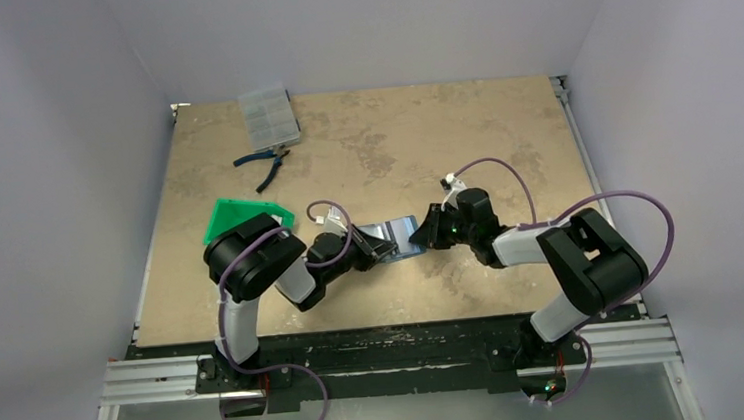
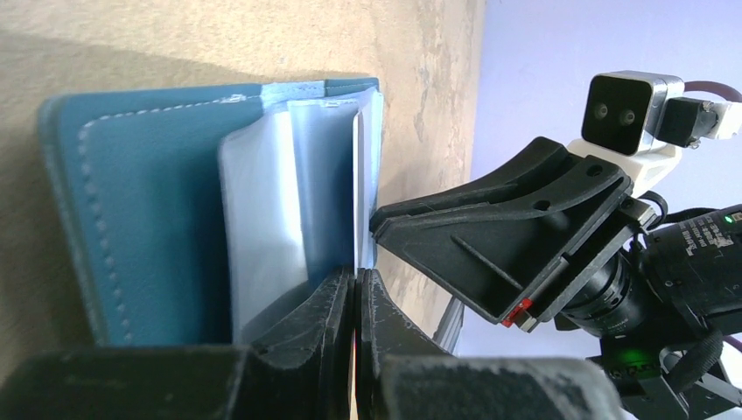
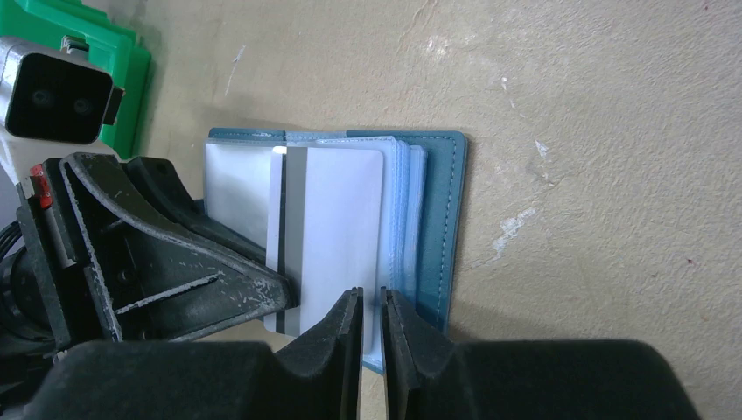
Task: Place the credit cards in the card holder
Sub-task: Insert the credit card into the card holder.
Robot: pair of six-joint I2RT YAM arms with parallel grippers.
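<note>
Card holder (image 3: 442, 219) lies open on the worktop (image 1: 392, 138), right at the fingertips of both your hands, which meet over it from opposite sides.

Your left hand (image 2: 356, 297) is closed tight. Its fingers are pressed together on the edge of a thin white credit card, so it is pinching the card there, at the pocket leaves. The teal cover spreads flat on the worktop to that hand's left.

Your right hand (image 3: 372, 306) has its fingers slightly apart, with a narrow slit between them. Straight ahead of that slit is a white credit card (image 3: 337, 227) with a grey stripe down its left side, lying on top of the stacked leaves. The card's near edge reaches the fingertips. You cannot tell whether the fingers touch it, or whether it sits inside a pocket. Just left of the card is another pale panel, either a card or a pocket.

Further out, a green tray (image 1: 243, 218) sits beyond your left arm. Blue-handled pliers (image 1: 266, 161) lie well past both hands, and a clear compartment box (image 1: 268, 116) lies beyond them near the worktop's far edge.
</note>
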